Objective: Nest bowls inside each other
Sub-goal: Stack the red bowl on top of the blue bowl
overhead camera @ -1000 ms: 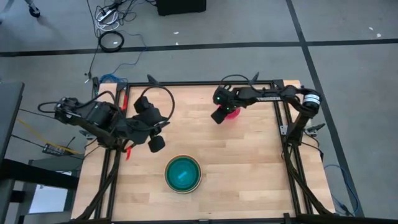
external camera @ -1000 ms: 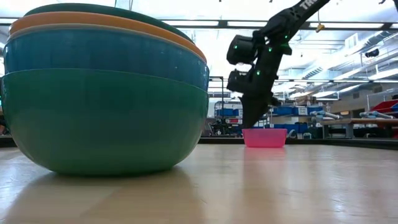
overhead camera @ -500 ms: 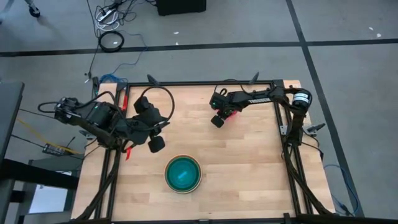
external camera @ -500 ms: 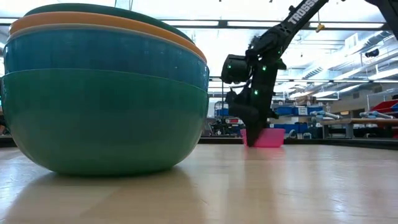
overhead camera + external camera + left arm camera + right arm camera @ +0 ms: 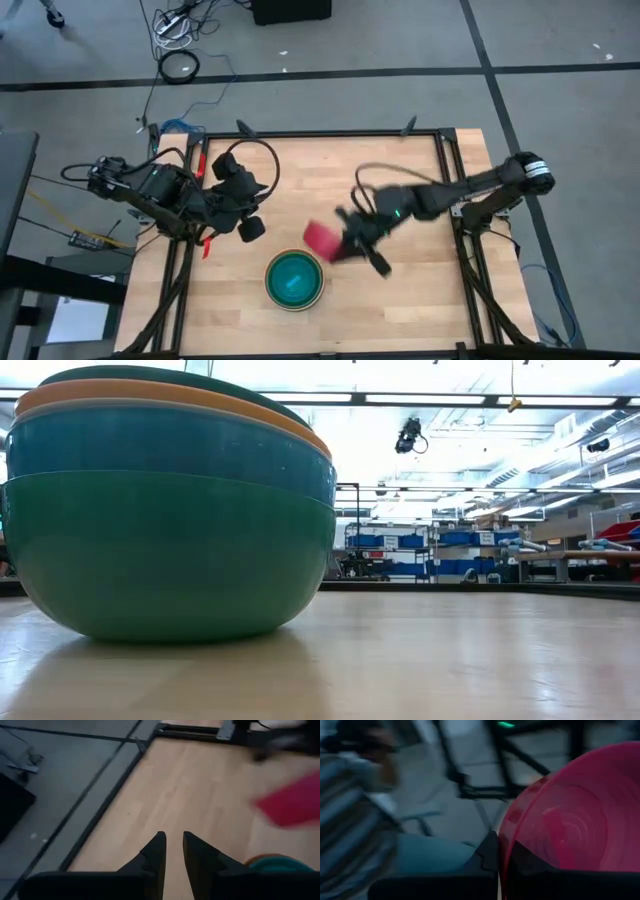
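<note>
The right claw (image 5: 340, 243), pinched shut on the rim of the small round pink plastic bowl (image 5: 321, 239), carries it just beside the stack of nested plastic bowls (image 5: 294, 279); it should centre the bowl over the stack before releasing. The left claw (image 5: 172, 851) waits slightly parted, empty.

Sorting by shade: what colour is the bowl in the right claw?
Pink bowl, clearest in the right wrist view.

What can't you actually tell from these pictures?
- Nested stack of bowls: the high view shows only its teal inside; the low view shows four rims, any more are hidden inside.
- Pink bowl: motion-blurred in the high view, cut off by the edge in the right wrist view.
- Right pincer: blurred.
</note>
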Controlling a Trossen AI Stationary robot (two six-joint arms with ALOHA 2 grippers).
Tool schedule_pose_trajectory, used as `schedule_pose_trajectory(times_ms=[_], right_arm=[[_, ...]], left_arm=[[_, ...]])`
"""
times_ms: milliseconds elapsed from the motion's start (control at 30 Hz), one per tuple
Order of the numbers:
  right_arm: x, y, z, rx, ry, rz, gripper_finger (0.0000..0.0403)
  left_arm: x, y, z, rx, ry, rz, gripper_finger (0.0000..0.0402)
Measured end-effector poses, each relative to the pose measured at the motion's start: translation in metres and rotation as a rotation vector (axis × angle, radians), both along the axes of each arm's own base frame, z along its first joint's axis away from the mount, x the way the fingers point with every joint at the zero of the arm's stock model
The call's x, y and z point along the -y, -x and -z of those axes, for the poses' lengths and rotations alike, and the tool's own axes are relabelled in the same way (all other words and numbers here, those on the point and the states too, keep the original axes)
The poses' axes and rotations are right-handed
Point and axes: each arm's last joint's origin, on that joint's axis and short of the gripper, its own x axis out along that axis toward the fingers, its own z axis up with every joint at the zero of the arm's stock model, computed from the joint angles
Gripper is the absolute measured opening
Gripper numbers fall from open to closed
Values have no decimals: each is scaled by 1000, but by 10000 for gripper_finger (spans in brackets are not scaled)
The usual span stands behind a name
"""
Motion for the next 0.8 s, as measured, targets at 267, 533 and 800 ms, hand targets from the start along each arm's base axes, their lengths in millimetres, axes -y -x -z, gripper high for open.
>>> schedule_pose_trajectory(times_ms=[267, 533, 800], right_arm=[[-40, -20, 30, -37, -59, -67, 0], [-27, -65, 72, -146, -73, -12, 0], [-28, -88, 108, -256, -59, -34, 0]], left_arm=[[-3, 0, -3, 53, -86, -92, 74], [-4, 1, -4, 71, -128, -129, 74], [-5, 1, -3, 63, -133, -130, 74]])
